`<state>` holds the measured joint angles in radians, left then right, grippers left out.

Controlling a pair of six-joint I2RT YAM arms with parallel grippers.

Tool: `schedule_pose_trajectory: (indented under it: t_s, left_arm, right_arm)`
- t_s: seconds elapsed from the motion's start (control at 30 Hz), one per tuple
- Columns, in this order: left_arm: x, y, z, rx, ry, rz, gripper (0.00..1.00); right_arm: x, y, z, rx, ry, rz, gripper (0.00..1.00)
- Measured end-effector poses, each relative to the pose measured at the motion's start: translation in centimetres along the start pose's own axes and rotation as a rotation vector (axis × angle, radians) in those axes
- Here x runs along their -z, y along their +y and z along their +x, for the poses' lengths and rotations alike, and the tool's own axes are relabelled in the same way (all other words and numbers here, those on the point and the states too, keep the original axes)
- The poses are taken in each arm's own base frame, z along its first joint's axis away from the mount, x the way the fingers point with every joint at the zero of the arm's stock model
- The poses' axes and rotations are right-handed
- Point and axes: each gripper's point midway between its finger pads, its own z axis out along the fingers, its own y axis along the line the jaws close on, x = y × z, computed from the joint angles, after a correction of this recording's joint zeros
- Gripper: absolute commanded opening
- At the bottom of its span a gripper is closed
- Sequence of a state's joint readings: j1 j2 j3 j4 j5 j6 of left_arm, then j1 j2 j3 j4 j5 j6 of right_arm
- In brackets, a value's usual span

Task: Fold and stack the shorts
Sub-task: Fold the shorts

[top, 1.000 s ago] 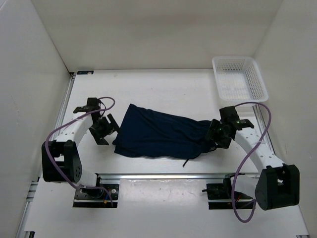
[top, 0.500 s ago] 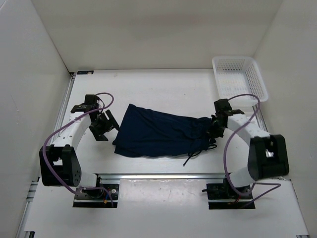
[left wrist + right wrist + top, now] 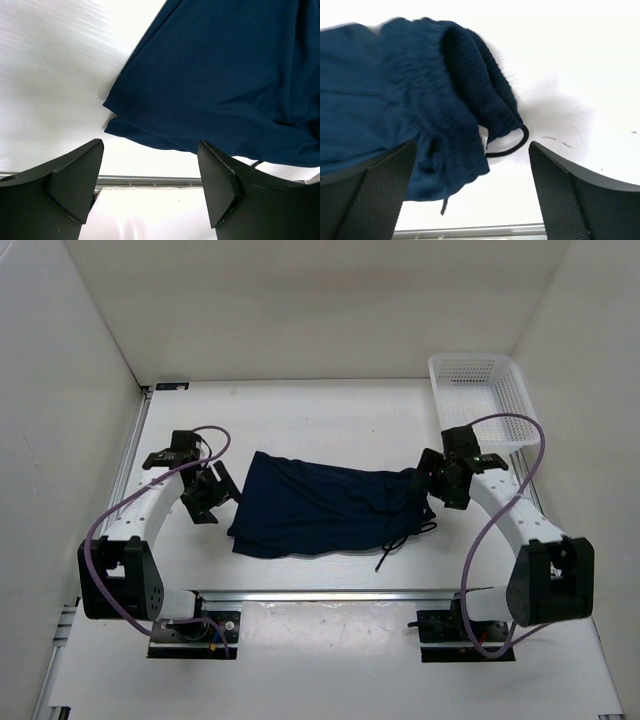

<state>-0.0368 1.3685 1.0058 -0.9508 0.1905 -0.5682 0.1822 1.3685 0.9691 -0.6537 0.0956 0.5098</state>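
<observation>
Between the two pincers, the dark navy-blue soft fabric shorts lie spread and slightly rumpled on the white desk. Their gathered waistband points toward the right pincer and their leg hems toward the left pincer. The right pincer hovers just beside the waistband end, fingers spread wide and gripping nothing. A thin black drawstring loops out below it. The left pincer also stands wide and empty, just off the hem corner. Beyond the right pincer sits a white plastic mesh basket.
</observation>
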Motion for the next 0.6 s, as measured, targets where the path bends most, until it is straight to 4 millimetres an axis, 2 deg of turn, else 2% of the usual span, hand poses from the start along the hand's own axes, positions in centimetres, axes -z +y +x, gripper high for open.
schedule_pose_trajectory:
  t_s: [0.07, 0.13, 0.2, 0.33, 0.47, 0.6]
  left_arm:
    - [0.0, -0.2, 0.0, -0.008, 0.000, 0.003, 0.86]
    - [0.1, -0.4, 0.0, -0.015, -0.002, 0.005, 0.86]
    - [0.2, -0.6, 0.0, -0.022, -0.004, 0.009, 0.86]
    - [0.3, -0.6, 0.2, -0.025, -0.002, 0.008, 0.86]
    - [0.8, -0.4, 0.2, -0.028, -0.017, 0.001, 0.86]
    - [1.1, -0.4, 0.1, -0.031, -0.031, 0.001, 0.86]
  right_arm:
    - [1.1, 0.0, -0.7, 0.007, -0.044, -0.014, 1.00]
    - [1.2, -0.2, -0.9, 0.013, -0.048, -0.017, 1.00]
    - [0.5, -0.7, -0.7, 0.013, -0.019, -0.019, 1.00]
    - [-1.9, -1.3, 0.9, -0.002, 0.074, -0.047, 1.00]
    - [-3.7, -1.8, 3.0, -0.019, 0.145, -0.076, 0.91]
    - [-5.3, -1.4, 3.5, -0.014, 0.163, -0.109, 0.75]
